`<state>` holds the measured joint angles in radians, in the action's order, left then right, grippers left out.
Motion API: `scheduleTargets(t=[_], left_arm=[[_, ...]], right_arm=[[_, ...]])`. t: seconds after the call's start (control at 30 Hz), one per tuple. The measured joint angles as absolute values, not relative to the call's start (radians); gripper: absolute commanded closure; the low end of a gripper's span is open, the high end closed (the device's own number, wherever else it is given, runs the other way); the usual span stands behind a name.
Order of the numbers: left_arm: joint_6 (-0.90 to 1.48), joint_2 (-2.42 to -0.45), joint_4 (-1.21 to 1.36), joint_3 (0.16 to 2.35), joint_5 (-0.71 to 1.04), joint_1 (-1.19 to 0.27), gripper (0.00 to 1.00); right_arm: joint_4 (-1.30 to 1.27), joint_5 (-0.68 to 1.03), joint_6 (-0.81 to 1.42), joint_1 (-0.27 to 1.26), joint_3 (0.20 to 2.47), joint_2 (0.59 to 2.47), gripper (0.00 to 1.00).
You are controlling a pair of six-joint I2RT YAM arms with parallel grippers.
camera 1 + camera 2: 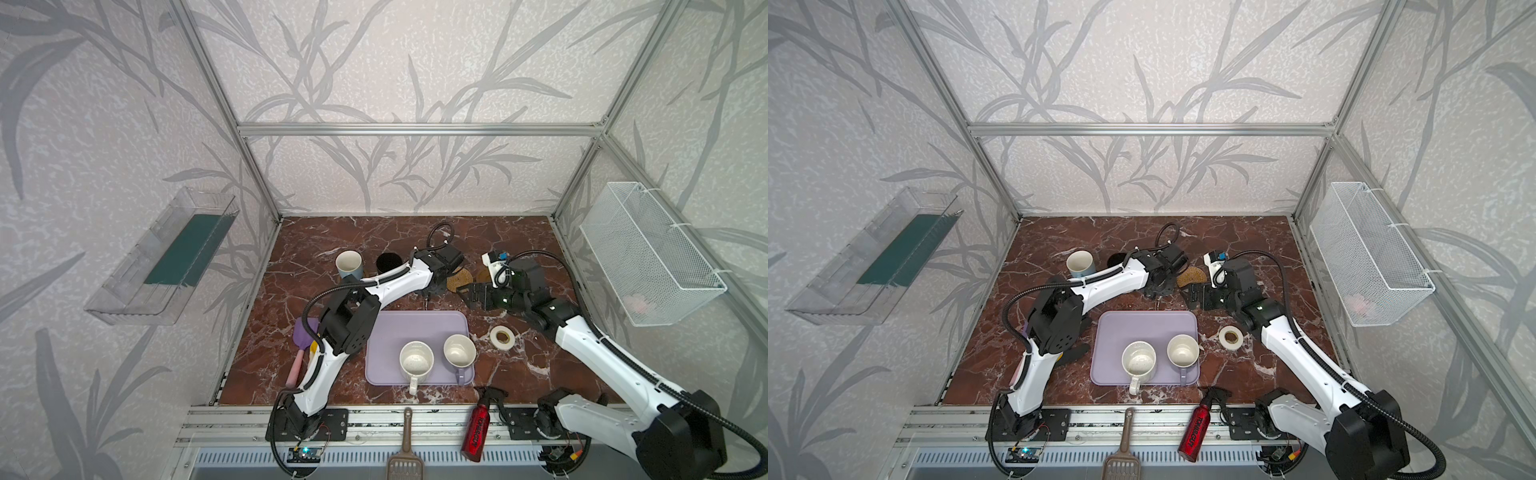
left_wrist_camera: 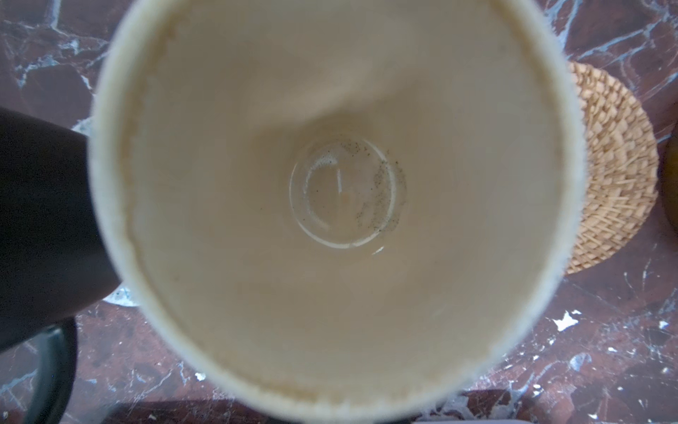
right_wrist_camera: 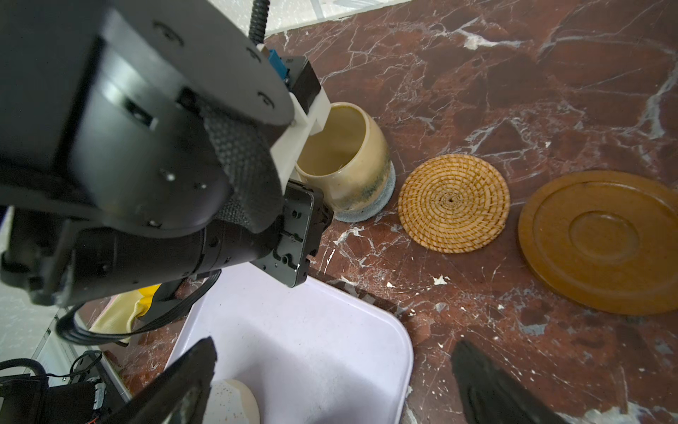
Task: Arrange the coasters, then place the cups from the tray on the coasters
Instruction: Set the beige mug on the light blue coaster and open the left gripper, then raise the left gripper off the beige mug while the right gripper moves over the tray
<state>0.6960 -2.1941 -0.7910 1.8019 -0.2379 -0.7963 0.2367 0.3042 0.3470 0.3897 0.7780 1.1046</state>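
Progress: 3 of 5 cups off tray [image 1: 415, 328]; cream-yellow cup [image 3: 345, 161] sits on marble table, left gripper [image 1: 434, 286] pinching it. On tray: speckled cup [image 1: 416, 361], lavender-grey cup [image 1: 459, 351]. Bare: rattan coaster [image 3: 454, 203], amber coaster [image 3: 601, 238]; right gripper [image 3: 335, 343] spread, empty.

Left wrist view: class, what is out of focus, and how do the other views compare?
Left wrist view: the cream-yellow cup has a fuzzy rim, the rattan coaster sharper. Right wrist view: the near left arm is soft, the amber coaster crisp. In both top views, the frame posts splay, wide-angle distortion.
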Motion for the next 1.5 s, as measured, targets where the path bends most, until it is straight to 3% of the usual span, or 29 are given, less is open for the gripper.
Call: scheduleTargets(t=[0.07,0.3,0.97,1.2,1.5], left_arm=[[0.700,-2.193,-0.779,1.793,-0.239,-0.796,0.98],[0.698,-2.192,-0.770,1.785,-0.237,-0.796,0.64],[0.718,-2.094,-0.748,1.724,-0.203,-0.796,0.48],[0.727,-1.921,-0.688,1.632,-0.163,-0.796,0.19],[0.726,-1.621,-0.538,1.387,-0.087,-0.786,0.02]], right_arm=[[0.237,0.304,0.347,0.390,0.778,1.105,0.01],[0.237,0.305,0.348,0.390,0.778,1.105,0.01],[0.268,0.320,0.347,0.390,0.745,1.063,0.01],[0.317,0.370,0.352,0.393,0.744,1.040,0.01],[0.464,0.281,0.350,0.596,0.807,0.987,0.01]])
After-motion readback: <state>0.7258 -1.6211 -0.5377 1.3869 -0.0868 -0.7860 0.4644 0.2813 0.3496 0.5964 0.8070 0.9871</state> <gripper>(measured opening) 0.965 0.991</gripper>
